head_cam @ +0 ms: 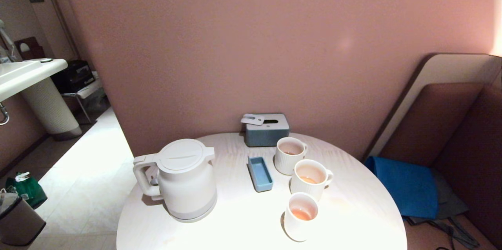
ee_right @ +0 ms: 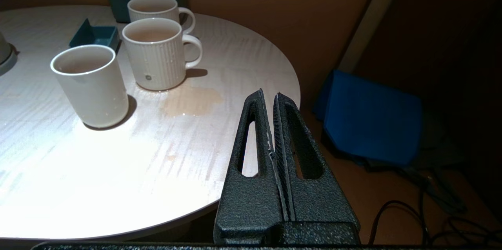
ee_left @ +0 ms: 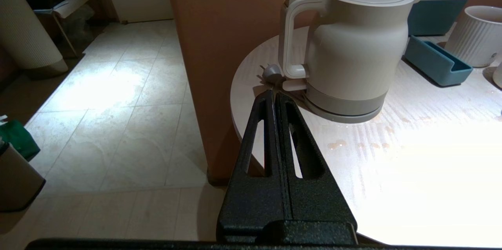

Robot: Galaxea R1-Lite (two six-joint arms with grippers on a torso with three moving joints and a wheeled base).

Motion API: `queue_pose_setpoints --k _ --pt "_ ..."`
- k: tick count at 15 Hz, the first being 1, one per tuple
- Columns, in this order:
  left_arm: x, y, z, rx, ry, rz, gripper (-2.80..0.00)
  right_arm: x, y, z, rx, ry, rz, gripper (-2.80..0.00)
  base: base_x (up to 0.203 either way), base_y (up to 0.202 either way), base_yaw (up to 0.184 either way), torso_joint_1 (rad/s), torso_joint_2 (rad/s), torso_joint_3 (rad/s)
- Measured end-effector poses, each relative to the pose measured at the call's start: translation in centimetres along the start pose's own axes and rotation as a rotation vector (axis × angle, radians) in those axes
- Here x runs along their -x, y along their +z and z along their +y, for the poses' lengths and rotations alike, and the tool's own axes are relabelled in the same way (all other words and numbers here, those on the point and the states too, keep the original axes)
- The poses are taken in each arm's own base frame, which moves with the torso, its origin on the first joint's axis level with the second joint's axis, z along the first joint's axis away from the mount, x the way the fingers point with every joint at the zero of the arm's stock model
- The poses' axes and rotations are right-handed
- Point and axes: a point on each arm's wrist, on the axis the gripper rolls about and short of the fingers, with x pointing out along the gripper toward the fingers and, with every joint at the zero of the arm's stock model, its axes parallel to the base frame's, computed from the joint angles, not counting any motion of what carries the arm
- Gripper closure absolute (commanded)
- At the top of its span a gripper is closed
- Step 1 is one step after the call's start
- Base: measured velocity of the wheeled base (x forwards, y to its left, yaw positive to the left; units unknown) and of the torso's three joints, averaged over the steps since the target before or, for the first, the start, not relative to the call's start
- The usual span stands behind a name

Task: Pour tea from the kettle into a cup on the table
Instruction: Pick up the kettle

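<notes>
Since all three cups already hold some tea, a pour looks done or none started: kettle upright on the table, my left gripper closed near its handle, right gripper closed, empty.

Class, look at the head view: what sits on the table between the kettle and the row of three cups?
A small blue tray lies between the kettle and the cups; the head view shows it best.

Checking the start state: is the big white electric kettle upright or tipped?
Upright: the white electric kettle stands flat on its grey base, lid level, on the round pale table.
</notes>
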Motion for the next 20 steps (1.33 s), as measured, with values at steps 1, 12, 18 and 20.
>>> queue_pose_setpoints --k 1,12,18,20 --pt "0.0 0.0 0.0 0.0 0.0 0.0 0.0 0.0 0.0 0.0 0.0 0.0 0.0 0.0 0.0 0.0 0.0 0.0 0.0 0.0" --pt "0.0 0.0 0.0 -0.003 0.0 0.001 0.0 0.0 0.0 0.0 0.0 0.0 0.0 0.0 0.0 0.0 0.0 0.0 0.0 0.0" --pt "0.0 0.1 0.0 -0.048 0.005 -0.001 0.0 0.0 0.0 0.0 0.0 0.0 0.0 0.0 0.0 0.0 0.0 0.0 0.0 0.0" --pt "0.4 2.1 0.0 -0.071 0.005 -0.051 0.0 0.0 0.0 0.0 0.0 0.001 0.0 0.0 0.0 0.0 0.0 0.0 0.0 0.0"
